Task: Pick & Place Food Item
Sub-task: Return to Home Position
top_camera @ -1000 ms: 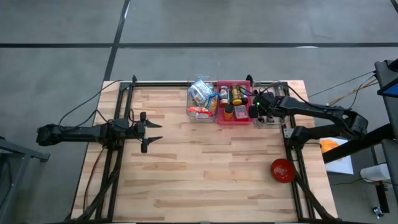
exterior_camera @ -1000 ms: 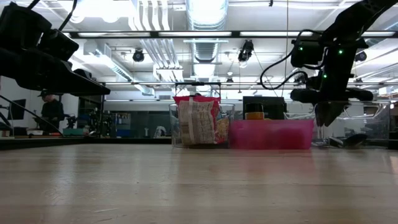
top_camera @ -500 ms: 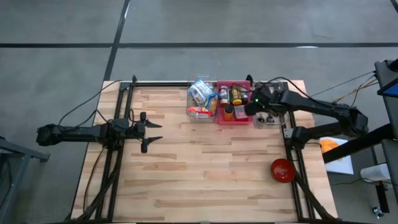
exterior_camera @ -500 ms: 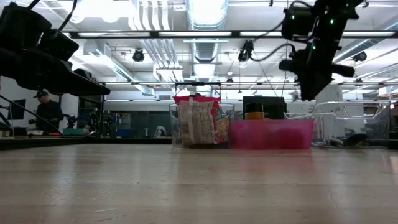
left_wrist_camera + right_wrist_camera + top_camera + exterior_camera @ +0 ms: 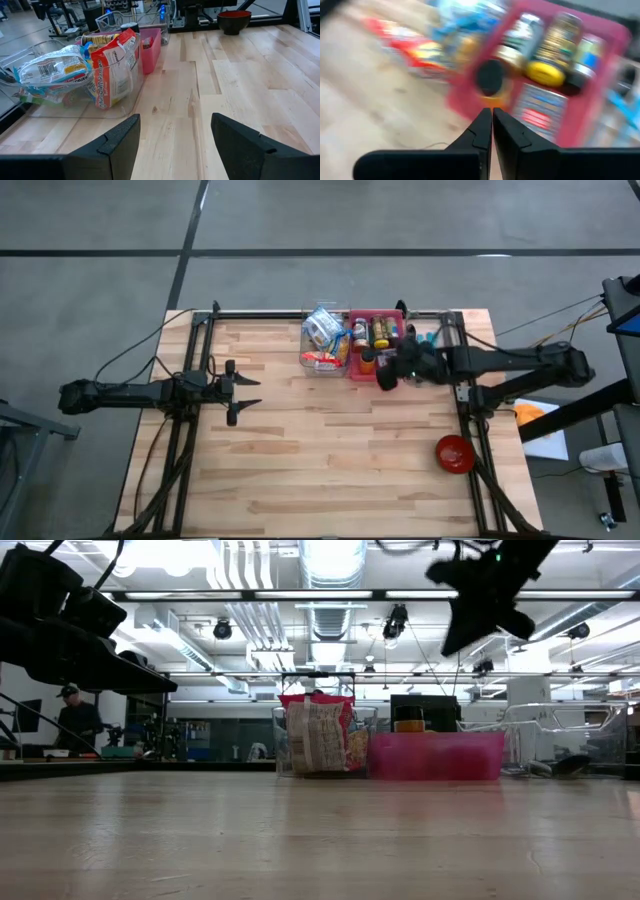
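Observation:
A pink bin (image 5: 377, 345) of cans and jars and a clear bin (image 5: 322, 340) of snack bags stand at the table's far edge. My right gripper (image 5: 383, 376) hangs high over the pink bin's near edge. It is shut, with nothing between its fingers (image 5: 491, 114), and it slants down toward the bins. In the low view my right gripper (image 5: 452, 640) is well above the bins. My left gripper (image 5: 248, 392) waits open at the table's left, level above the wood, with its fingers (image 5: 175, 125) apart and pointing across the table toward its right side.
A red bowl (image 5: 453, 452) sits on the table near the right edge. A clear wire-edged bin (image 5: 560, 745) stands right of the pink bin. Bare wood spreads across the middle and near side of the table. A person (image 5: 70, 715) stands in the room beyond.
My right gripper has risen out of the clear bin at the far right and swung toward the table's left and near side, tipping less steeply; it now hangs over the pink bin's near edge. It carries nothing. The bins have not moved.

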Robot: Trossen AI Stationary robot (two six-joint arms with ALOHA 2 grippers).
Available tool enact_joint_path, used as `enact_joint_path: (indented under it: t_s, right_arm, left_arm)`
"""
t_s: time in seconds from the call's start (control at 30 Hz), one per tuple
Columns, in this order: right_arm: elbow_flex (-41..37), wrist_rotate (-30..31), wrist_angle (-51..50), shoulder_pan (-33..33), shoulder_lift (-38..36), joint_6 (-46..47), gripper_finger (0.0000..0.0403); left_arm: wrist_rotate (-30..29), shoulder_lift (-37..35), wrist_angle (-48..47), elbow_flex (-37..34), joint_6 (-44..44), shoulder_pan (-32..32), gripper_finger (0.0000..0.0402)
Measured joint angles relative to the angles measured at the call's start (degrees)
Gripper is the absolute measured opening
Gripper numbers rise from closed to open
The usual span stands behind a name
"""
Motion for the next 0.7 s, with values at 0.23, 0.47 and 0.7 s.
enact_joint_path:
  t_s: [0.23,0.47,0.7]
  right_arm:
    - [-0.45,2.42,14.13,12.63,0.01,-11.35,0.0008]
    - [-1.68,6.76,22.95,23.50,-0.24,-25.05,0.0008]
    - [-7.96,-8.41,35.41,26.14,-5.14,-38.80,0.0008]
  left_arm:
    - [0.00,0.00,0.00,0.00,0.02,0.02,0.0244]
    - [0.00,0.00,0.00,0.00,0.07,0.00,0.0244]
    - [-0.01,0.00,-0.01,0.00,0.15,0.00,0.0244]
